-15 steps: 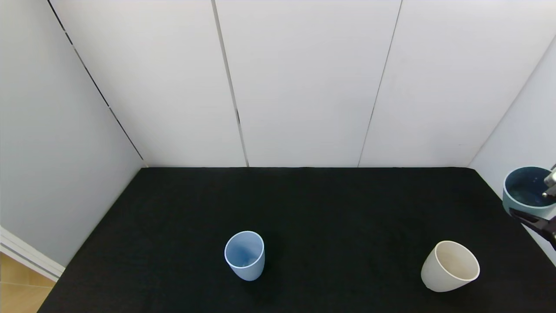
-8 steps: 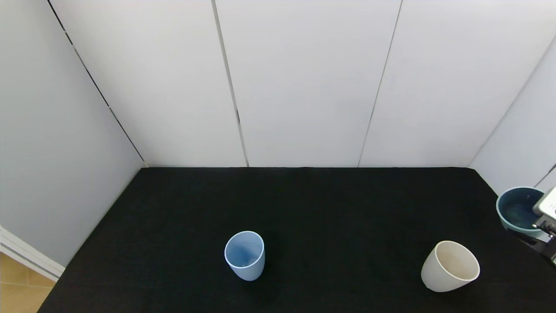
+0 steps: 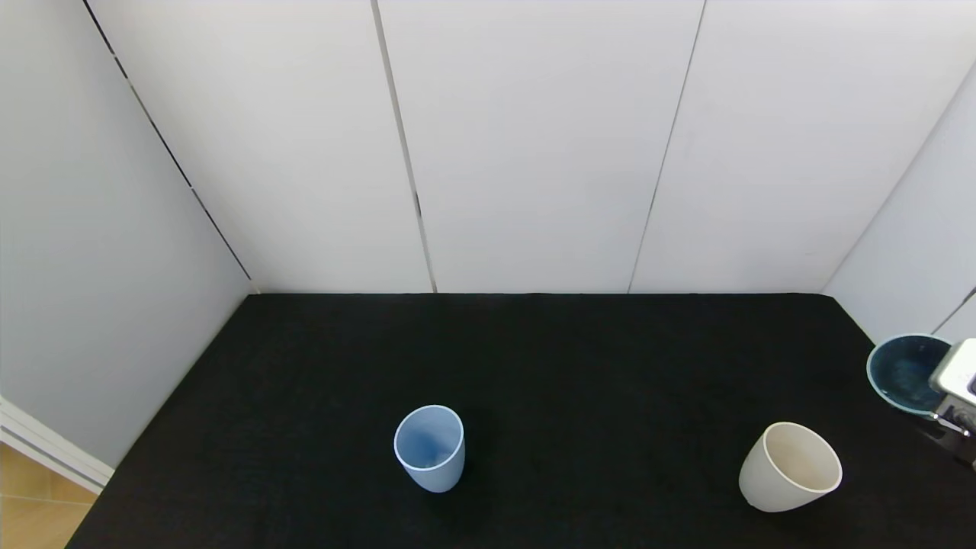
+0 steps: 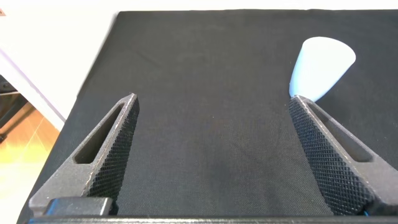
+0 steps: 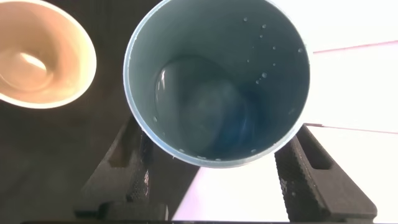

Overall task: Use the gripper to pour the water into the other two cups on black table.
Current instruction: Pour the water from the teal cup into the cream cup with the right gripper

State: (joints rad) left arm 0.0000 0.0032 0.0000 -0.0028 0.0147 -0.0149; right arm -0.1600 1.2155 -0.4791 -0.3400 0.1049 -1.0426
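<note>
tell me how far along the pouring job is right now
Done: the right tool is shut on the teal cup, which is off the black table at its right edge, with water inside. In hand: carrying it, tilted, near the cream cup. Left: both pours; the cream cup and the light blue cup look empty. The left tool waits open.

right tool cut off at frame edge, teal cup base hidden

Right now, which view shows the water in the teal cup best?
The right wrist view: it looks straight into the teal cup, water pooled inside, right hand around it. Head view shows only its dark inside at frame edge; left wrist view misses it.
</note>
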